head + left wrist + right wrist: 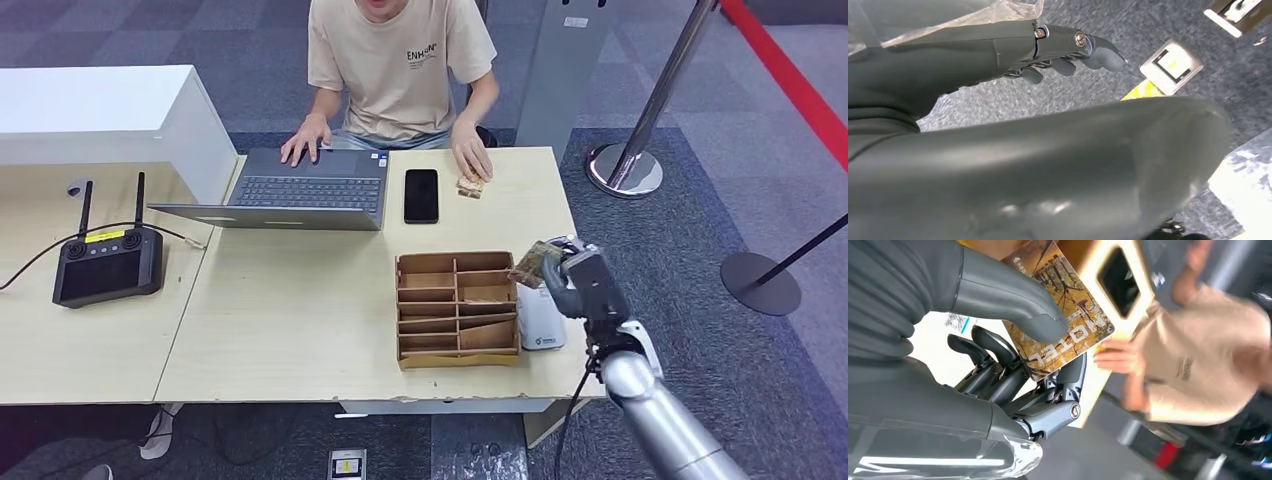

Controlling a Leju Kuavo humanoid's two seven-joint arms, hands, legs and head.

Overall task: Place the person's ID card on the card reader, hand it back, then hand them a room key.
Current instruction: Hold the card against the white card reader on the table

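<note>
Laptop (pixel 300 190) left of phone (pixel 421 195), divided tray (pixel 457 309) before phone, card reader (pixel 541 318) just right of tray

The right arm (pixel 660 420) is a smooth silver tube with a black cable beside it. Its hand (pixel 585 280) is dark grey, with a ribbed cover behind the fingers (pixel 998 347), a thick thumb, and a silver screw (pixel 1074 410) at their base.

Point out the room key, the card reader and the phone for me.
room key (pixel 1063 315): right wrist view, printed face beside the thumb.
card reader (pixel 541 322): head view, white top right of the organizer.
phone (pixel 421 195): head view, middle of the dark screen.
</note>
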